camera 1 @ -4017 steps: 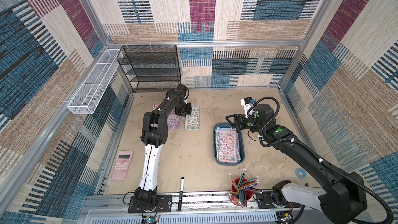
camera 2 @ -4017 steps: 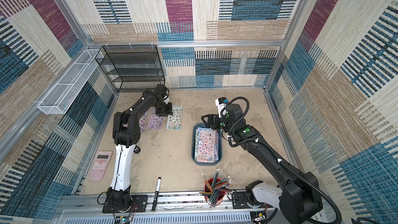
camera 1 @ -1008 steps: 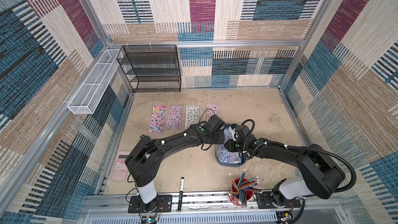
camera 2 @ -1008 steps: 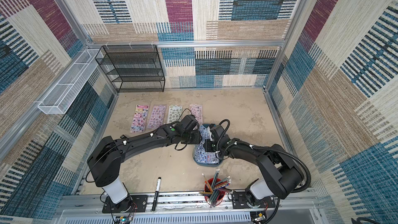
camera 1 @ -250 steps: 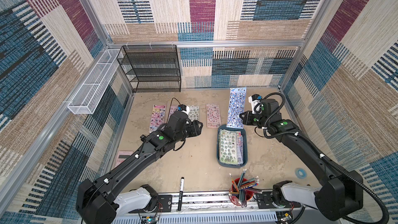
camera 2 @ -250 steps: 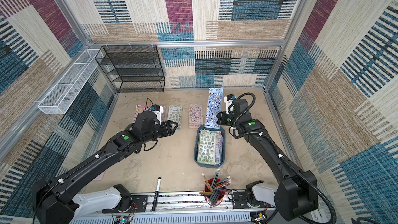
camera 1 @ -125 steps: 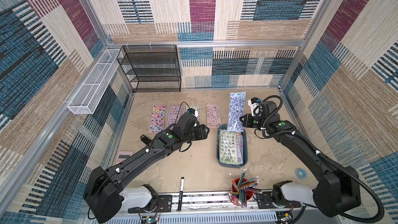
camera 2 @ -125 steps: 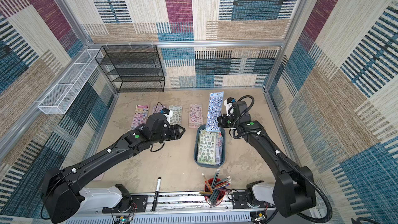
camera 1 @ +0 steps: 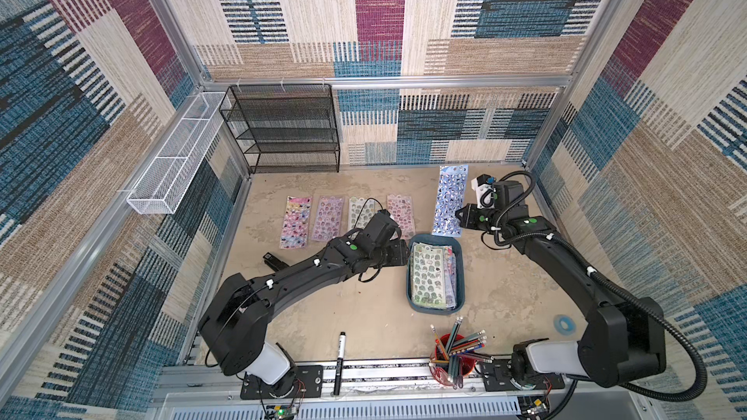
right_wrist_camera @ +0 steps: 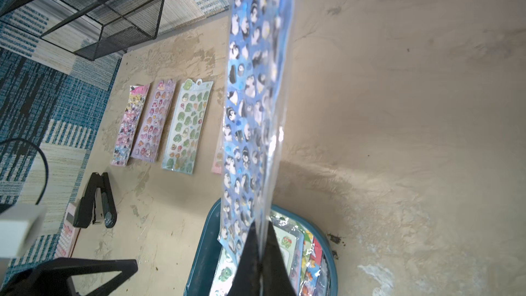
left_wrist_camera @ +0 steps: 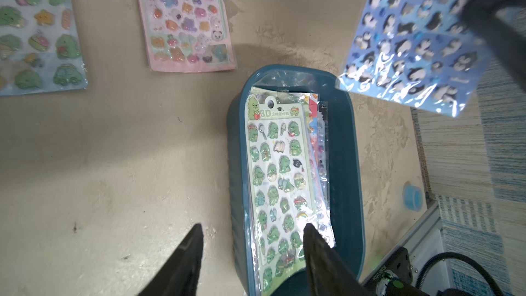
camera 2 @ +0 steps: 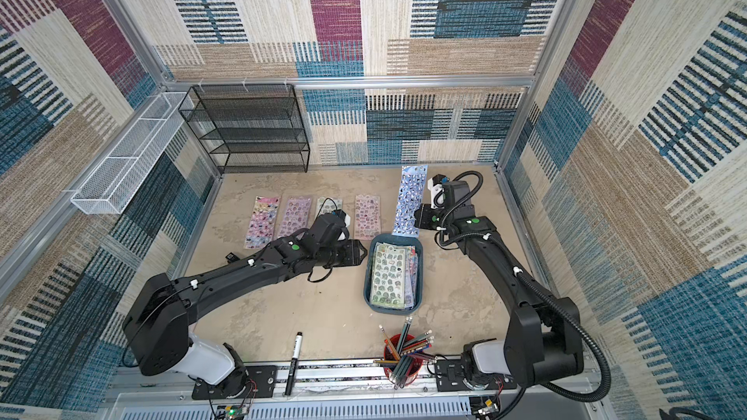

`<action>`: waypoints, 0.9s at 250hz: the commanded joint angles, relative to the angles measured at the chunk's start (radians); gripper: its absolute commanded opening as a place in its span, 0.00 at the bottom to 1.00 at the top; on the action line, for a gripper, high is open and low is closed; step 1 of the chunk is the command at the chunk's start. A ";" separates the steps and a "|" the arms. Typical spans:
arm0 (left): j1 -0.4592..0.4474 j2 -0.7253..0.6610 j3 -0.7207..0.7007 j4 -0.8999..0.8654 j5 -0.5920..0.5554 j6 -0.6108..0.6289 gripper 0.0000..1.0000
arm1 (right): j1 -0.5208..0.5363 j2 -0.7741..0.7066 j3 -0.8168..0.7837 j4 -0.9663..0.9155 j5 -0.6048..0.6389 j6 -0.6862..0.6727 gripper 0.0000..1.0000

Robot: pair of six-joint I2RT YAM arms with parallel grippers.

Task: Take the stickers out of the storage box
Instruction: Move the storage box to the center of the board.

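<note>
The shallow plastic storage box (left_wrist_camera: 345, 166) is dark teal-blue. The glossy dinosaur sticker sheet (camera 1: 428, 276) on top inside it is pale green with green cartoon figures. Red, orange and lilac edges of other stickers show along its right side. The glossy penguin sticker sheet (camera 1: 448, 200) at the far right is blue, dotted with black-and-white birds.

On the mottled sandy-beige counter (camera 1: 323, 309), from left to right:
- a pink multicolour sheet (camera 1: 296, 222)
- a lilac sheet (camera 1: 326, 218)
- a pale blue-green sheet (camera 1: 355, 212) with green figures
- a pink pastel-animal sheet (camera 1: 400, 208)

The mesh shelf rack (camera 1: 283, 131) is black, the wire basket (camera 1: 169, 167) white, the pencil cup (camera 1: 440, 351) red and the tape roll (camera 1: 562, 323) blue. The woven wall panels (camera 1: 376, 14) are patches of blue, magenta, cream and tan, many of them striped.
</note>
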 commanded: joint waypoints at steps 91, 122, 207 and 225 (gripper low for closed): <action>-0.042 0.241 0.184 -0.124 -0.017 0.043 0.47 | -0.025 0.098 0.069 0.047 -0.010 -0.021 0.00; -0.042 0.272 0.198 -0.150 -0.016 0.046 0.36 | -0.029 0.129 0.086 0.051 -0.001 -0.018 0.00; -0.039 0.238 0.139 -0.185 -0.030 0.014 0.02 | -0.035 0.184 0.113 0.054 0.005 -0.034 0.00; -0.036 0.214 0.105 -0.184 -0.040 0.001 0.00 | -0.035 0.181 0.112 0.052 0.003 -0.036 0.00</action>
